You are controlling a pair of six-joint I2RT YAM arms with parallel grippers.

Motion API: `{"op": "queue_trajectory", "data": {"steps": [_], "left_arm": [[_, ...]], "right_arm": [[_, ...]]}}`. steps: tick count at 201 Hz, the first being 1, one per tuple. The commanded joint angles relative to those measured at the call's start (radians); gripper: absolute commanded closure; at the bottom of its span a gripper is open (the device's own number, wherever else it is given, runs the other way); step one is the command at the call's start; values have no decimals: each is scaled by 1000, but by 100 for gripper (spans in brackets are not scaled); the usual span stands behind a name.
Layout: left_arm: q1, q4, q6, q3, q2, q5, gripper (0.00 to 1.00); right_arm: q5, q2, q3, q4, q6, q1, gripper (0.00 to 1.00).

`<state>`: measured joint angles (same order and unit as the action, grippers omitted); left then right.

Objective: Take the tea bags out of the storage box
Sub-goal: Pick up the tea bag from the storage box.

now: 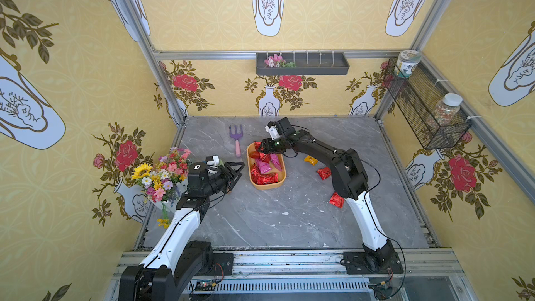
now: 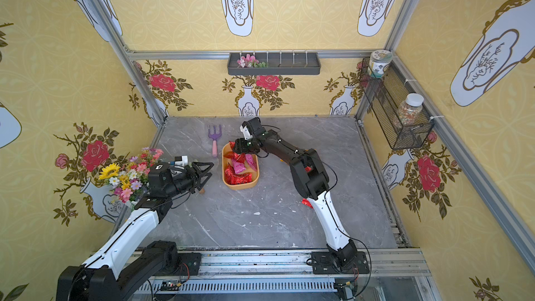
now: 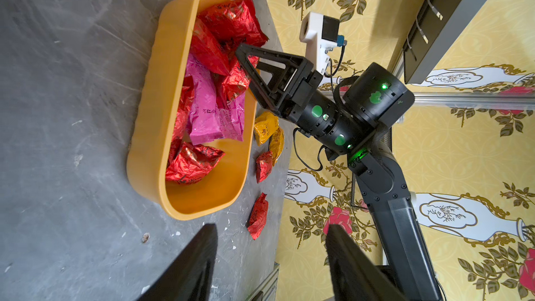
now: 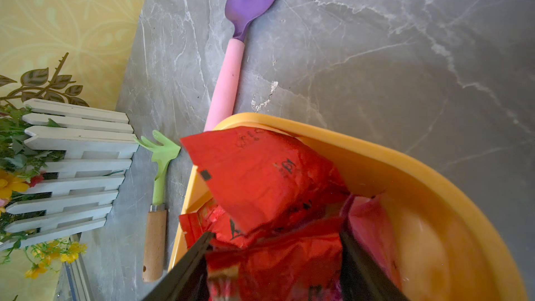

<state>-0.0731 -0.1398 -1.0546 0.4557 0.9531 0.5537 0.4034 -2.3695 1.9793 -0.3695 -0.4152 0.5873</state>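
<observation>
Was mid-pick: right gripper down in the storage box, jaws partway apart either side of a red tea bag, couldn't tell if pinched yet. Left gripper spread wide, empty, near box. Next prob needed firm squeeze, then straight lift w/o snagging the other tea bags.

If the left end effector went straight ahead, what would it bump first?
Probably the right arm; the left end effector points at it, but its height is hard to judge.
</observation>
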Motion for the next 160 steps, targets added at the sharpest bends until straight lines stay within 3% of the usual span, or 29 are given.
{"op": "queue_trajectory", "data": {"steps": [1, 111, 160], "left_arm": [[0, -11, 5, -6, -5, 11, 35], [-3, -18, -2, -6, -13, 5, 35], [-127, -23, 11, 34, 36, -80, 35]], "right_arm": [[15, 22, -12, 29, -17, 3, 35], [8, 135, -120, 49, -33, -3, 43], [9, 284, -270, 59, -23, -20, 45]]}}
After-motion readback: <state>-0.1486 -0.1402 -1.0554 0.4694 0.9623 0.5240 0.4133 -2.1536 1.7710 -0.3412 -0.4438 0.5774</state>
